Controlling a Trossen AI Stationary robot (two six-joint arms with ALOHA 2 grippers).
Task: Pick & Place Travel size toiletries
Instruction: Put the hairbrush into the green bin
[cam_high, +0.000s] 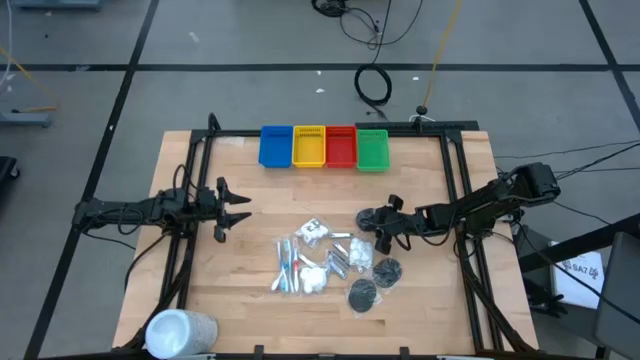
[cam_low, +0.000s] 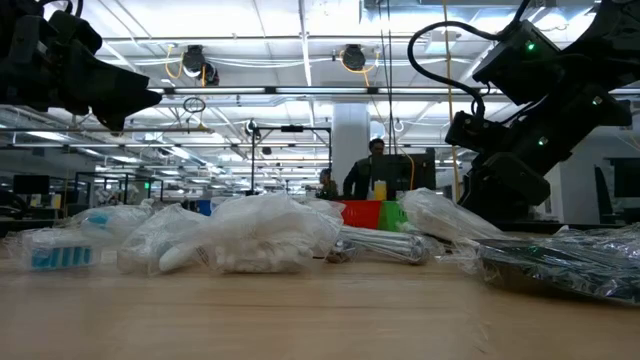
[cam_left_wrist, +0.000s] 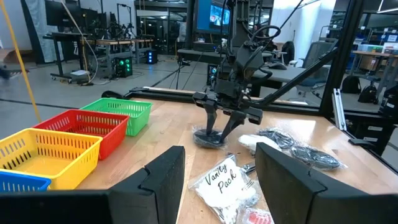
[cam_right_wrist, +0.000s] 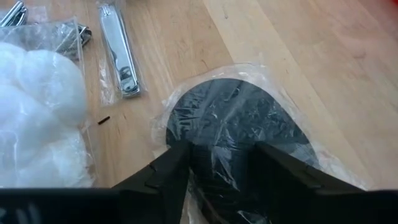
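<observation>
The travel size toiletries lie in a heap (cam_high: 315, 262) at the table's middle: white packets, a silver nail clipper (cam_right_wrist: 118, 56), slim sticks, and two dark discs (cam_high: 387, 270) (cam_high: 362, 294). A third dark round disc in clear wrap (cam_right_wrist: 236, 118) lies flat at the heap's far right. My right gripper (cam_right_wrist: 222, 165) slants down onto it, fingers apart. My left gripper (cam_high: 235, 210) hangs open at the table's left, clear of everything. My right gripper comes at the wrapped dark disc slanting down from the table's right. Its two fingertips (cam_left_wrist: 211, 127) stand apart on the disc's wrapped top (cam_right_wrist: 221, 140), with part of the disc between them. The disc lies flat on the table.
Blue (cam_high: 276, 146), yellow (cam_high: 309, 146), red (cam_high: 341, 147) and green (cam_high: 372, 149) bins stand in a row at the far edge. A large white cylinder (cam_high: 180, 333) lies at the near left corner. Black frame rails run along both table sides.
</observation>
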